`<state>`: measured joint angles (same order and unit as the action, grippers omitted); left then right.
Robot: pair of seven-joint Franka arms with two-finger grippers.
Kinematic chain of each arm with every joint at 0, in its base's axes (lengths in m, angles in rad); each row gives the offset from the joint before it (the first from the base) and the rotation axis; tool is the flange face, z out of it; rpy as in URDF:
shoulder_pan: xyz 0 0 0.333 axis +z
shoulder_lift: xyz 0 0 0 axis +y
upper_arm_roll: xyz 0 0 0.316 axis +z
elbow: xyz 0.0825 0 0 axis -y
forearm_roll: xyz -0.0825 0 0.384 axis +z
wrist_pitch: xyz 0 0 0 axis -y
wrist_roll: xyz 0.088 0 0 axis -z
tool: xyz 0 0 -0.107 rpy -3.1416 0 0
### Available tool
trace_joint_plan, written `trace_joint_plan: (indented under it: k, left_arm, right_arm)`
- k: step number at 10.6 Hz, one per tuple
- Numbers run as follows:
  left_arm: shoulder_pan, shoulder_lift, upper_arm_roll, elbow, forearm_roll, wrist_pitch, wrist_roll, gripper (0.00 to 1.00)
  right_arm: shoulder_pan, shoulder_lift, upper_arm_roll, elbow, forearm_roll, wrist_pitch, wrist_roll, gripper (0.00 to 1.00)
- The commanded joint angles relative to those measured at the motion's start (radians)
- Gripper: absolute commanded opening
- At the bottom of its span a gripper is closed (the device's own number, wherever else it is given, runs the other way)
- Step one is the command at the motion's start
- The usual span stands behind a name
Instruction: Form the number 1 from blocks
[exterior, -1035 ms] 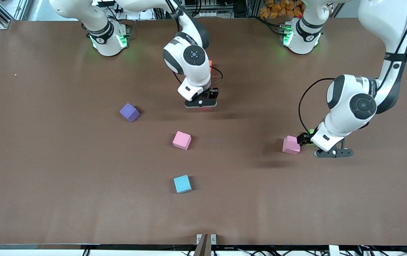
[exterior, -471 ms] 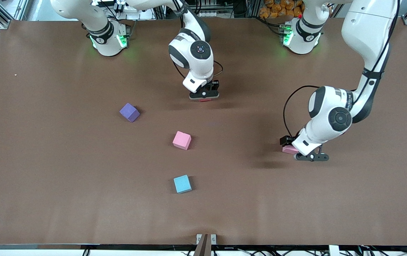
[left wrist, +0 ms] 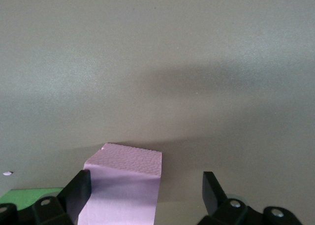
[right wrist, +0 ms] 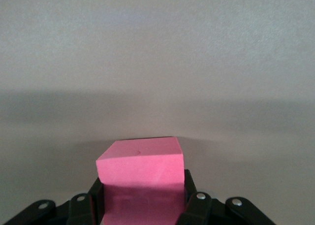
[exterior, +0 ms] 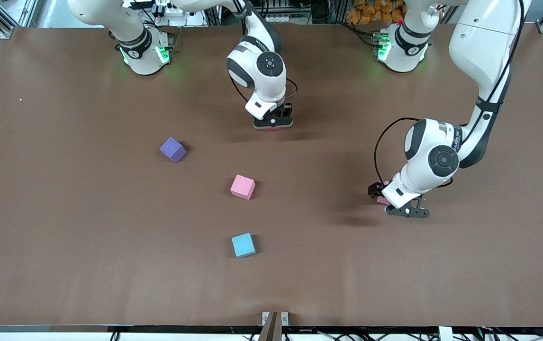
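Meanwhile the right gripper [right wrist: 142,205] is clamping a red block [right wrist: 141,173] over the table [exterior: 63,213] near the robots' bases, while the left gripper [left wrist: 145,198] is straddling a pink block [left wrist: 123,183], fingers wide. Closing off-centre risks nudging it against the green block [left wrist: 24,195] beside it.

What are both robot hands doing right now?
Right gripper shut on red block. Left gripper open around pink block. Green block right beside it.
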<state>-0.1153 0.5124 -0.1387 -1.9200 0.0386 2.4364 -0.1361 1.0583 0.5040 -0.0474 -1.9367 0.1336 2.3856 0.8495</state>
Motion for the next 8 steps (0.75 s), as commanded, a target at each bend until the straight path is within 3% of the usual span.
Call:
trace_joint_plan:
  k: [1,3,4,8]
  left_arm:
    - [0.000,-0.002,0.013,0.004,0.021,0.000,0.050,1.00]
    - [0.005,-0.017,0.039,0.000,0.021,-0.010,0.107,1.00]
    - [0.006,-0.026,0.042,0.001,0.021,-0.034,0.121,1.00]
    - [0.002,-0.025,0.048,-0.004,0.011,-0.050,0.107,1.00]
  right_arm:
    - [0.023,0.001,-0.003,-0.010,0.001,0.015,0.037,0.44]
    - [0.028,0.001,-0.003,-0.010,0.001,0.015,0.045,0.58]
    - [0.028,0.001,-0.003,-0.008,0.001,0.015,0.051,1.00]
    - [-0.033,-0.069,0.000,-0.013,0.001,-0.005,0.081,1.00]
